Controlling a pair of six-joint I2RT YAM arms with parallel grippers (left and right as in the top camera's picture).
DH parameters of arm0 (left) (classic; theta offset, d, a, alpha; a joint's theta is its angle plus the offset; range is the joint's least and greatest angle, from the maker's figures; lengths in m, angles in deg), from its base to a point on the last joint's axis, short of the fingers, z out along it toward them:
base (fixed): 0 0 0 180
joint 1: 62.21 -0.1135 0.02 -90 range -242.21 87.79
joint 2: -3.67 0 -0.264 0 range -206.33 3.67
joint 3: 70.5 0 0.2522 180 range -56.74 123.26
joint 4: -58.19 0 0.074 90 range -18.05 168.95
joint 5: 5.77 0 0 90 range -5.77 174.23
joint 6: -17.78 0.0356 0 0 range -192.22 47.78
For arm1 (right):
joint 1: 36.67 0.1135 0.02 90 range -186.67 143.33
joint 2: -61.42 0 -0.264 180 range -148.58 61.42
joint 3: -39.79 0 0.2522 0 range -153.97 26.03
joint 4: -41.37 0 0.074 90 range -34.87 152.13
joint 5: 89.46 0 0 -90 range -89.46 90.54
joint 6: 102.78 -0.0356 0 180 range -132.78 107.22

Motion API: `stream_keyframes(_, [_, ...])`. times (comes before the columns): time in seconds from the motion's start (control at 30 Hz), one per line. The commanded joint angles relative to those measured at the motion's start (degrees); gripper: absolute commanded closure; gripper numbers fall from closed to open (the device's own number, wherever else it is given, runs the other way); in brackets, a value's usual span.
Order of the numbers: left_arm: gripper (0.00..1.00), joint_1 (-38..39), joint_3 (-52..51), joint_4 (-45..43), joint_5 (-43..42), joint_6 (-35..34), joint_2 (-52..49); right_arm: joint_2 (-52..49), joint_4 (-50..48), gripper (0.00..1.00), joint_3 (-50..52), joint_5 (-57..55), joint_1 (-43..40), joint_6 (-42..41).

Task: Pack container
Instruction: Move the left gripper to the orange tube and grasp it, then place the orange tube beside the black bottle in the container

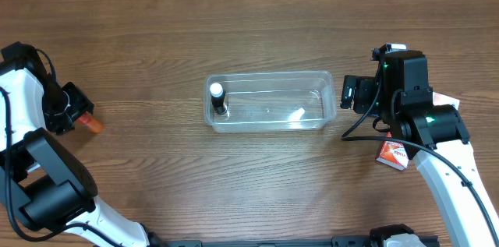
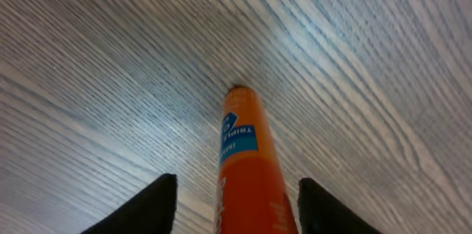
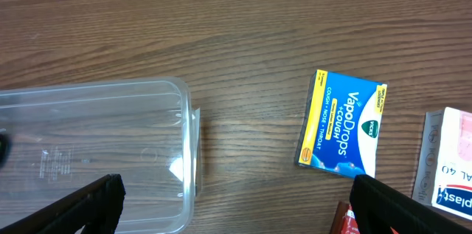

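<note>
An orange tube (image 2: 247, 160) with a blue label is being straddled by the left gripper (image 2: 236, 190), far out at the left side of the desk (image 2: 354, 57). The jaws are being held apart with a gap on either side of the tube, so nothing is being gripped yet. The container (image 1: 273, 75) is being left standing at mid-desk, well apart from that tube, with a small dark bottle (image 1: 217, 97) with a white cap upright in its left end. The right gripper (image 3: 236, 190) is being held just beside the container's right end, jaws spread wide and empty. A VapoDrops cough box (image 3: 343, 122) and a white-and-pink box (image 3: 450, 167) are lying on the desk beyond it.

Several risks are being run here. The tube is round and standing upright, so a closure made off-centre or too high is likely to tip it or squeeze it out of the jaws. The carry to the container is long, and a weak hold could be lost on the way. A careless drop could topple the upright bottle, and the light tub could be nudged by the right gripper — it is being kept very close.
</note>
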Motion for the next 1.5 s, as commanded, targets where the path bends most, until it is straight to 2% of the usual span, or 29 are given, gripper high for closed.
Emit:
stream_keyframes(0.0, [0.62,0.0,-0.3,-0.3,-0.2,0.7,0.0,1.0,-0.1,0.00,-1.9,0.1,-0.2,0.3])
stream_keyframes(0.07, [0.66,0.3,-0.2,-0.4,-0.2,0.7,0.0,1.0,-0.1,0.00,-1.9,0.1,-0.2,0.3])
stream_keyframes(0.13, [0.76,0.7,-0.1,-0.3,-0.2,0.7,0.0,1.0,-0.1,0.00,-1.9,0.1,-0.2,0.3])
stream_keyframes(0.27, [0.89,2.3,2.0,2.3,-0.2,0.4,0.1,1.0,-0.1,0.00,-1.9,0.1,-0.2,0.3])
stream_keyframes(0.37, [0.95,5.4,5.8,5.6,-0.2,0.4,2.5,1.0,-0.1,0.00,-1.9,0.1,-0.2,0.3])
stream_keyframes(0.57, [0.96,17.1,13.8,11.5,-0.7,0.5,16.0,1.0,-0.1,0.00,-1.9,0.1,-0.2,0.3])
stream_keyframes(0.67, [0.96,26.4,14.3,11.0,-0.5,-0.2,23.0,1.0,-0.1,0.00,-1.9,0.1,-0.2,0.3])
stream_keyframes(0.7, [0.96,31.8,14.2,11.5,0.4,-1.6,24.2,0.9,-0.1,0.00,-1.9,0.1,-0.2,0.3])
stream_keyframes(0.9, [0.96,45.9,11.6,11.3,1.7,-7.2,21.5,0.7,-0.1,0.00,-1.9,0.1,-0.2,0.3])
stream_keyframes(1.0, [0.96,50.2,9.7,10.3,1.5,-7.5,17.7,0.7,-0.1,0.00,-1.9,0.1,-0.2,0.3])
stream_keyframes(1.23, [0.96,56.3,9.1,9.6,1.4,-8.0,9.5,0.7,-0.1,0.00,-1.9,0.1,-0.2,0.3])
stream_keyframes(1.47, [0.96,56.9,9.0,9.5,3.0,-8.6,3.7,0.7,-0.1,0.00,-1.9,0.1,-0.2,0.3])
